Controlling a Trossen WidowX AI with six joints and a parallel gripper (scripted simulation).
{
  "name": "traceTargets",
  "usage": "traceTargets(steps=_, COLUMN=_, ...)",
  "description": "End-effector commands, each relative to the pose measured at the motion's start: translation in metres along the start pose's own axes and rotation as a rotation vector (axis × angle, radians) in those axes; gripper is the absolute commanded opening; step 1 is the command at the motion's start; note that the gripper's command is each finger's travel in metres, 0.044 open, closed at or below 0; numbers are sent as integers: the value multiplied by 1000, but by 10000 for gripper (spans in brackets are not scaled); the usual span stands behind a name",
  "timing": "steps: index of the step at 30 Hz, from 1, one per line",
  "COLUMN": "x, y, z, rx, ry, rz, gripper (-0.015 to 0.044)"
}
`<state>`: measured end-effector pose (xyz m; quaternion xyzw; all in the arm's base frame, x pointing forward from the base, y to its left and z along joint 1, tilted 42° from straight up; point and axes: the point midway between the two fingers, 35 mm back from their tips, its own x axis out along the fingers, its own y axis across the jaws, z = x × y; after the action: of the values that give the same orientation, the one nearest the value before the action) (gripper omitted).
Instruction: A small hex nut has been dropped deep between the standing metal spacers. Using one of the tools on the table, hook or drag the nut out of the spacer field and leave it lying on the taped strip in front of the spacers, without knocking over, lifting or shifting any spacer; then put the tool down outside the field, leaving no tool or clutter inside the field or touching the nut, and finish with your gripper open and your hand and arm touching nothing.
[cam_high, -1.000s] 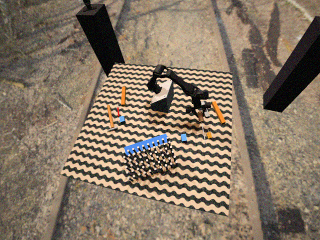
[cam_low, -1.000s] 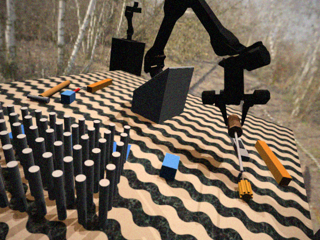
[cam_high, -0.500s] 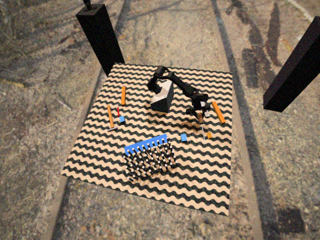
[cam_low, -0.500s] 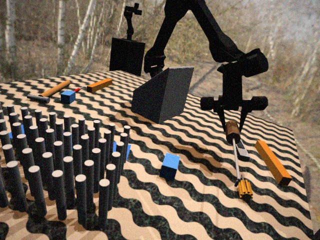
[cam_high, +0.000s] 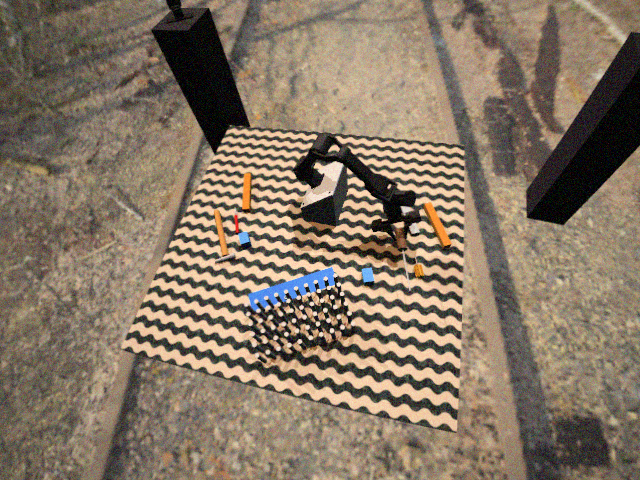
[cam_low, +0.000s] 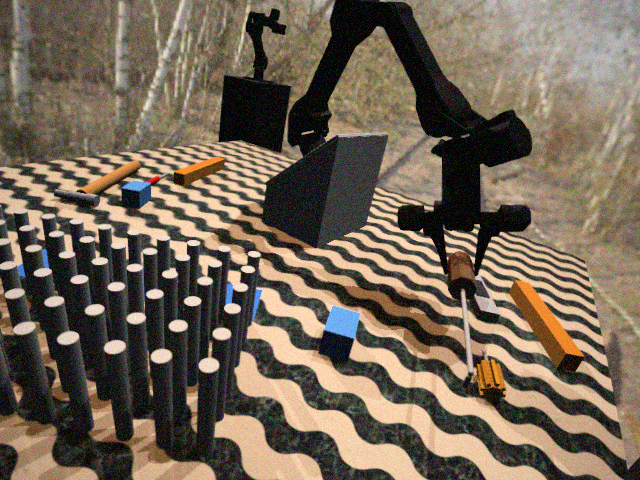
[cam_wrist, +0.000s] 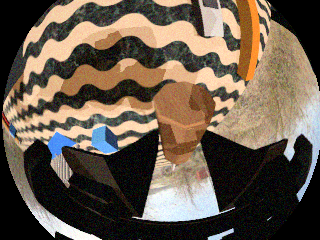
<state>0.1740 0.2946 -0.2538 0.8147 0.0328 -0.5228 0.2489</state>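
My gripper (cam_high: 401, 232) (cam_low: 461, 266) (cam_wrist: 180, 133) is shut on the brown handle (cam_low: 461, 277) (cam_wrist: 182, 110) of a tool. Its thin metal shaft (cam_high: 405, 266) (cam_low: 467, 330) slants down to a small dark hooked tip (cam_low: 468, 381) beside the orange fluted handle; whether the tip touches the table is unclear. Tool and gripper are right of the spacer field, well apart from it. The dark spacers (cam_low: 206, 408) (cam_wrist: 62, 169) stand upright in rows with pale tops. The blue taped strip (cam_high: 293, 284) (cam_low: 255, 304) (cam_wrist: 61, 143) runs along their arm-side edge. I cannot make out the nut.
A blue cube (cam_high: 367, 275) (cam_low: 340, 333) lies between field and tool. Near the tool are an orange fluted handle (cam_high: 418, 270) (cam_low: 490, 378), a grey object (cam_low: 484, 298) and an orange bar (cam_high: 437, 224) (cam_low: 545, 325). A hammer (cam_high: 221, 232) and another blue cube (cam_high: 244, 239) lie left.
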Motion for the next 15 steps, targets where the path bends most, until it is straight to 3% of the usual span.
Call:
traceTargets(steps=1, x=4, y=2, z=2, rx=-6, ry=6, rz=3, gripper=0)
traceTargets(steps=15, x=17, y=8, z=11, rx=-6, ry=6, rz=3, gripper=0)
